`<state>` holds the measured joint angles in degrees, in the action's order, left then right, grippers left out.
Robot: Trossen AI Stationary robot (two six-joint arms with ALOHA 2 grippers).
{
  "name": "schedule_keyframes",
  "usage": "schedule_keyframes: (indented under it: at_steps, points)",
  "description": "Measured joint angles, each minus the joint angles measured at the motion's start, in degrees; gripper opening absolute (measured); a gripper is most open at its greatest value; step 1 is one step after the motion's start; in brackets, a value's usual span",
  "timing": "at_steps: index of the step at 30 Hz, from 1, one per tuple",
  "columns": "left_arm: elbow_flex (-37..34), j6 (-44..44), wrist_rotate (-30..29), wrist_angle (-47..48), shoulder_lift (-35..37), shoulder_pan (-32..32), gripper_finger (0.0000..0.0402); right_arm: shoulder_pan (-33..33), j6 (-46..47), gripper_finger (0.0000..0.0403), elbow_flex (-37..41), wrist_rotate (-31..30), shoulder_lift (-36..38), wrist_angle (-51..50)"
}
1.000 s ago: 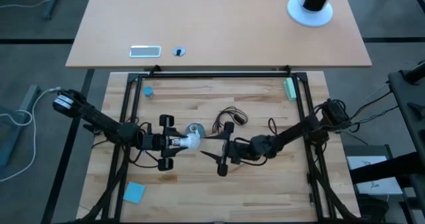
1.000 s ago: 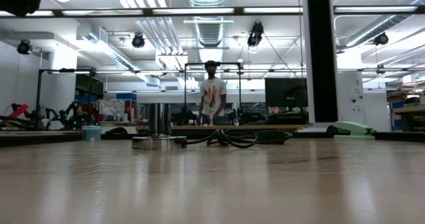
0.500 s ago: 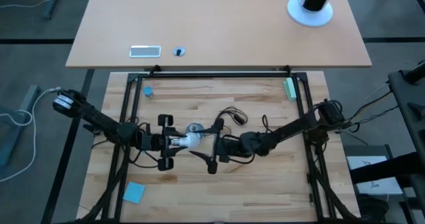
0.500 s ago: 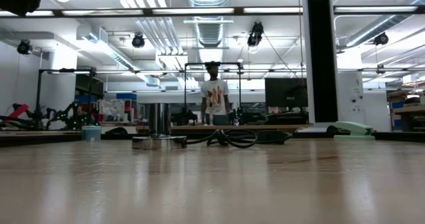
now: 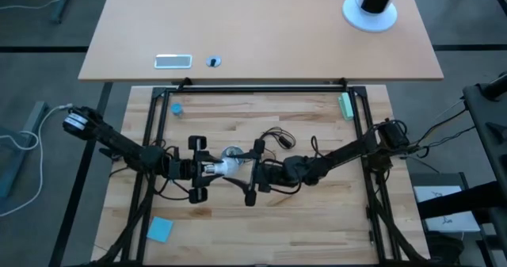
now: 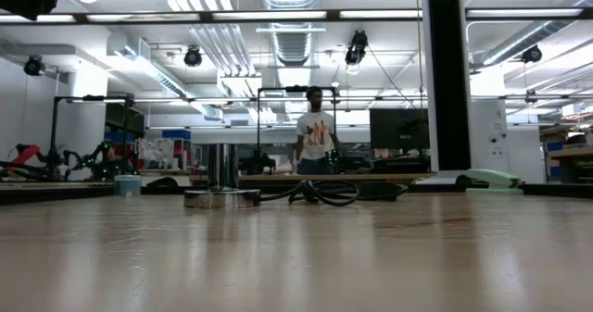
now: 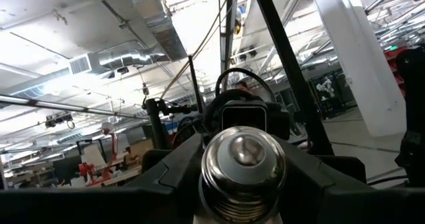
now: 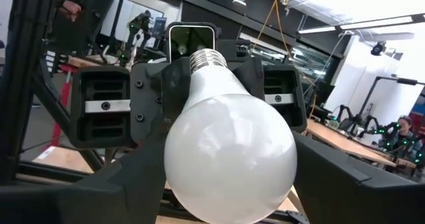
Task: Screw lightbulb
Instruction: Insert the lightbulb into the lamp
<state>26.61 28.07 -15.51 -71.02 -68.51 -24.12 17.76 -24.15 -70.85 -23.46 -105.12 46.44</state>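
The white frosted lightbulb (image 5: 228,166) hangs above the middle of the wooden table, lying level with its glass toward the table's right. My left gripper (image 5: 212,169) is shut on it from the left. My right gripper (image 5: 238,172) stands open, with its fingers (image 8: 345,184) on either side of the glass globe (image 8: 229,151). The round silver socket disc (image 5: 232,152) lies flat on the table just beyond the bulb, with its black cord (image 5: 277,136) trailing right. The low view shows the disc (image 6: 222,198) but neither gripper. My left gripper pinches the bulb's white body just past the screw base (image 8: 204,58) between its two fingers, which come level from the table's left. The bulb is lifted clear of the table, with its base end (image 7: 242,161) toward my left wrist. Whether my right gripper's fingers touch the glass, I cannot tell.
A small blue cap (image 5: 176,108) sits at the far left and a green block (image 5: 346,105) at the far right. A blue square pad (image 5: 159,229) lies at the near left. Black frame rails (image 5: 261,89) border the table. A person (image 6: 317,136) stands in the room behind.
My right gripper has gone toward the table's left, up to the lightbulb, and its fingers now flank the glass. The bulb and my left gripper have kept still. The person in the background has walked to the right.
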Motion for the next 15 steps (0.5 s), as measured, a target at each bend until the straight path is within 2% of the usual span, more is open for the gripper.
schedule_keyframes:
  at_steps: [5,9,15]
  points:
    - [0.00,-0.04,0.00,0.15,0.02,0.00,0.0147,-0.13,0.49,0.0243,0.00,-0.08,0.00,-0.10]
    - [0.00,0.01,-0.03,0.97,0.05,0.00,0.0147,-0.11,0.31,0.0237,0.00,-0.49,0.25,-1.34]
    - [-0.04,-1.04,-4.12,4.89,0.04,0.04,0.0169,0.35,1.33,0.0235,0.00,-6.01,1.64,-8.68]
